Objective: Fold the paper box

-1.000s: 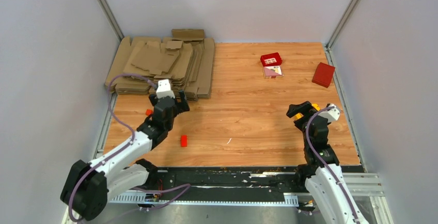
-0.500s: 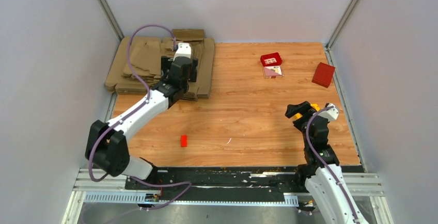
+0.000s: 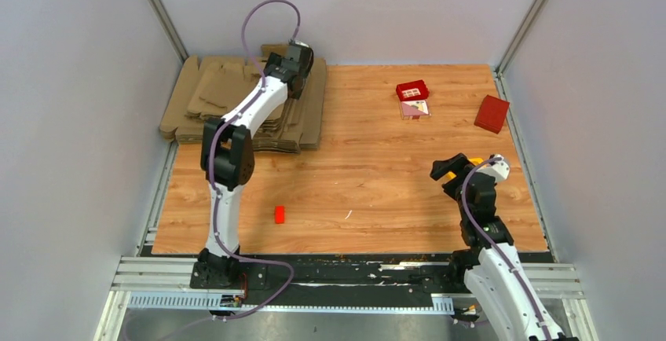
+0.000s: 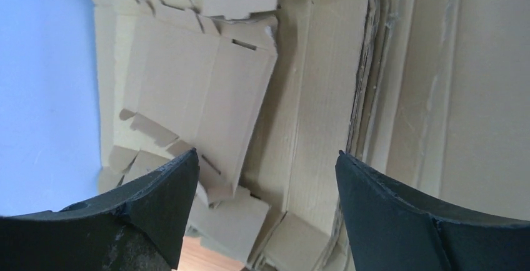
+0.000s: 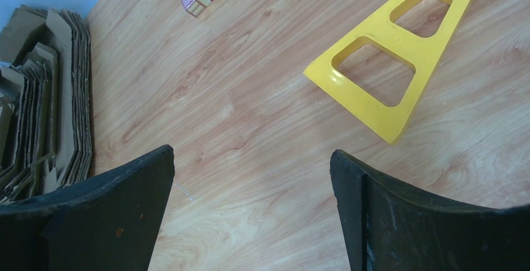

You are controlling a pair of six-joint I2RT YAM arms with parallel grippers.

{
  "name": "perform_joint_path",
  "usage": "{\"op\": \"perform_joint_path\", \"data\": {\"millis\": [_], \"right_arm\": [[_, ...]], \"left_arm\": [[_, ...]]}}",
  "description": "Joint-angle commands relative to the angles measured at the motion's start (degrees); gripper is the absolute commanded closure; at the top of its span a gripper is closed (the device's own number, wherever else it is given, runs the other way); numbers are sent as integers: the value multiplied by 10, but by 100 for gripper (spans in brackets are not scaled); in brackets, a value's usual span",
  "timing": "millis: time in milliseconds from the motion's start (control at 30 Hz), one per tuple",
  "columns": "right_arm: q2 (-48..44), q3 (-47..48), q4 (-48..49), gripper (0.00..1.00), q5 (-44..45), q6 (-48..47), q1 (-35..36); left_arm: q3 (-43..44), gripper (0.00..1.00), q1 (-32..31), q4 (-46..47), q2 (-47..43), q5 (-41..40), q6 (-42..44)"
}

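The paper box (image 4: 206, 90), a flat brown die-cut cardboard blank with small flaps and slots along its edges, lies unfolded on top of the big pile of flat brown cardboard blanks (image 3: 236, 101) in the far left corner of the wooden worktop (image 3: 369, 168). One end of it is cut off behind a dark finger (image 4: 156, 208) of the left claw (image 4: 265, 155). From above I cannot tell it apart from the sheets beneath it. The left claw hangs over the pile with its jaws spread wide and nothing between them; in the overhead view its fingers are hidden under the wrist. The right claw (image 5: 250, 152) is likewise spread and empty, over wood near the worktop's right edge, just beside a flat yellow plastic trapezoid with two cut-outs (image 5: 403, 41). A red box (image 3: 492, 113) sits at the far right.
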Motion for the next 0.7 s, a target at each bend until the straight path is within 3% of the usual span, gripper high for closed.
{"op": "perform_joint_path", "data": {"millis": [0, 133, 433, 500, 600, 667], "right_arm": [[11, 1, 35, 6, -8, -3, 0], [25, -1, 46, 6, -10, -2, 0], [73, 2, 67, 6, -24, 1, 0], [80, 3, 70, 6, -27, 1, 0], [88, 4, 74, 7, -31, 1, 0], [91, 5, 74, 7, -33, 2, 0]], "left_arm": [[95, 14, 19, -129, 75, 10, 21], [105, 20, 37, -119, 98, 9, 27], [83, 49, 89, -99, 110, 47, -2], [81, 59, 90, -93, 110, 41, 0], [74, 88, 90, -83, 100, 2, -7], [57, 96, 90, -66, 79, -16, -12]]}}
